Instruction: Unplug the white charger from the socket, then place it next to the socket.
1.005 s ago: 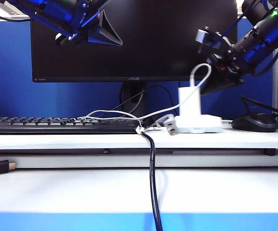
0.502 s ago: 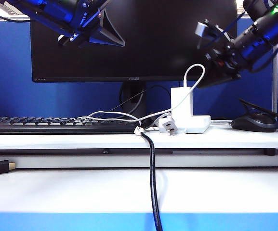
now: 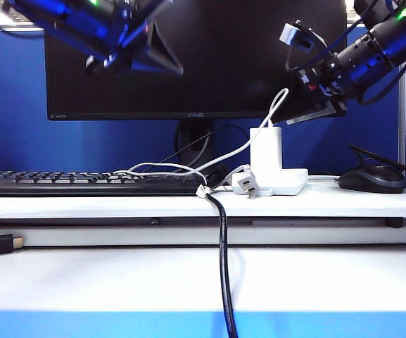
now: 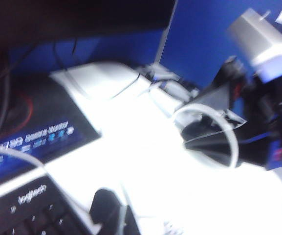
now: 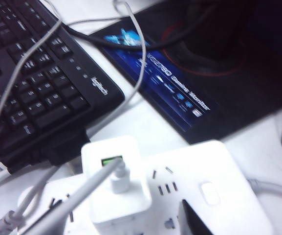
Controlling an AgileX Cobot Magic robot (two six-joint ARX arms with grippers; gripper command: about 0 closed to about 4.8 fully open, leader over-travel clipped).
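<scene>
The smooth white boxy plastic charger (image 3: 266,153) stands upright, plugged into the flat white plastic power-strip socket (image 3: 287,181). The right gripper (image 3: 314,105) hovers at its two o'clock, jaws wide, holding nothing. The left gripper (image 3: 136,58) waits at ten o'clock; its jaws are shut. An off-centre pull could lift the unrestrained strip.

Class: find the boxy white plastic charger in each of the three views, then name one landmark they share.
Exterior view: white charger stands right of centre on the flat white socket strip.
Left wrist view: too blurred to find.
Right wrist view: charger low, centre-left.
Shared landmark: black keyboard.
</scene>
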